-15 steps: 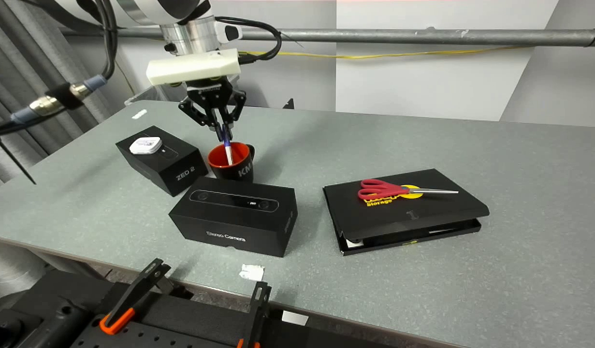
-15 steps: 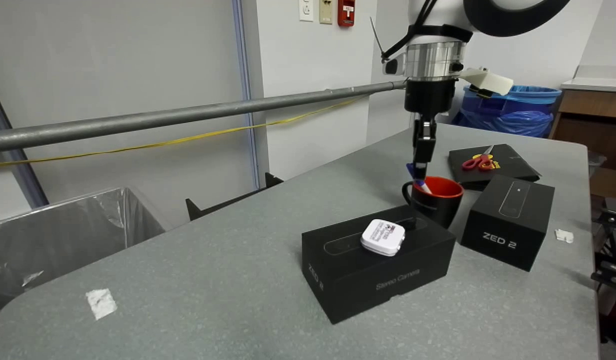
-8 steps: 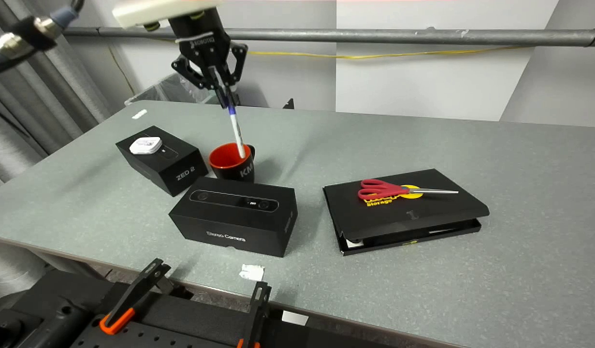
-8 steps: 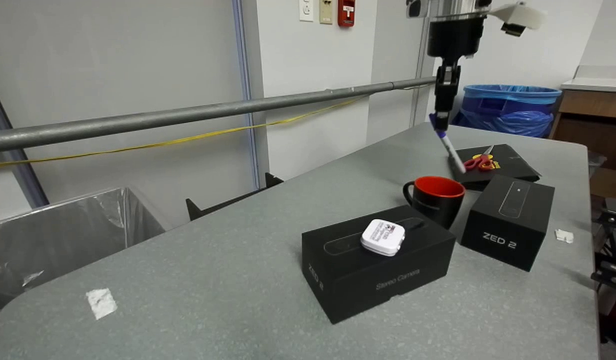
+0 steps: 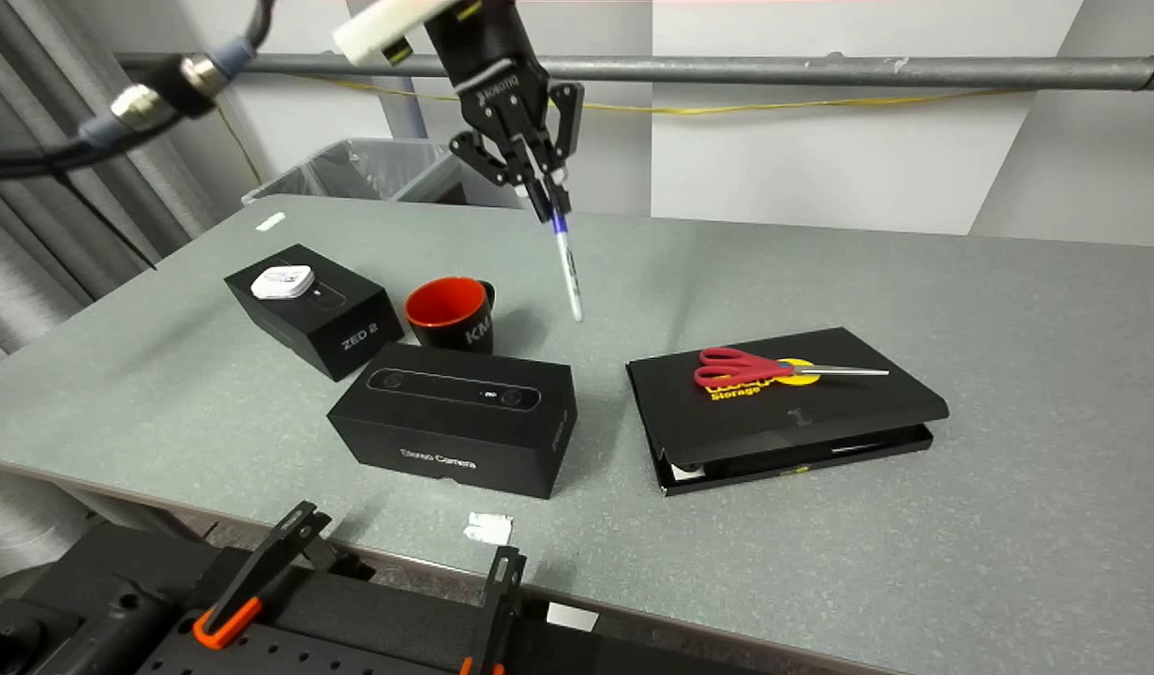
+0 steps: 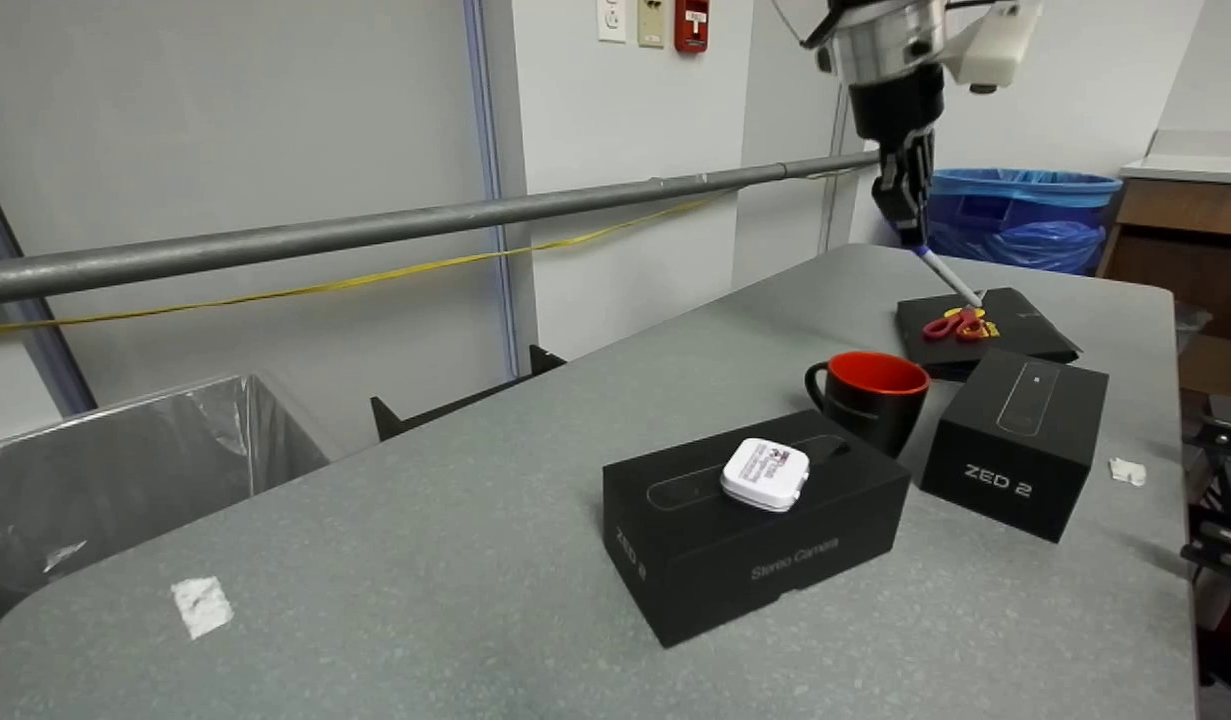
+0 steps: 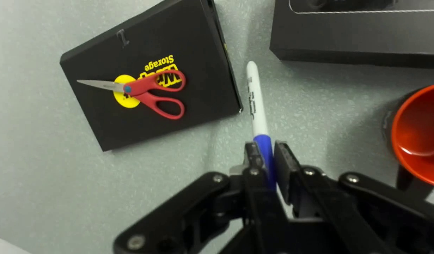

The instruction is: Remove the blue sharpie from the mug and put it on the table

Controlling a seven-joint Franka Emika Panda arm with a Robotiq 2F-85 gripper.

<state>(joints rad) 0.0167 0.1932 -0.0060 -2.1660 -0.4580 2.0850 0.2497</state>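
The desk (image 5: pixel 1055 375) is speckled gray. The mug (image 5: pixel 450 334) stands upright on it, black outside and red within. A black camera box (image 5: pixel 319 317) marked ZED 2 lies just beside the mug; whether they touch cannot be told. A second black camera box (image 6: pixel 1020 450) lies just beside the mug too, at an angle to the first. Across the mug from the first box, well apart, lies a black storage box (image 5: pixel 773 417), its lid raised along one edge. A white scrap (image 5: pixel 489 528) lies beyond the second box from the mug; another scrap (image 6: pixel 203 607) is well apart from the mug, on the first box's side.
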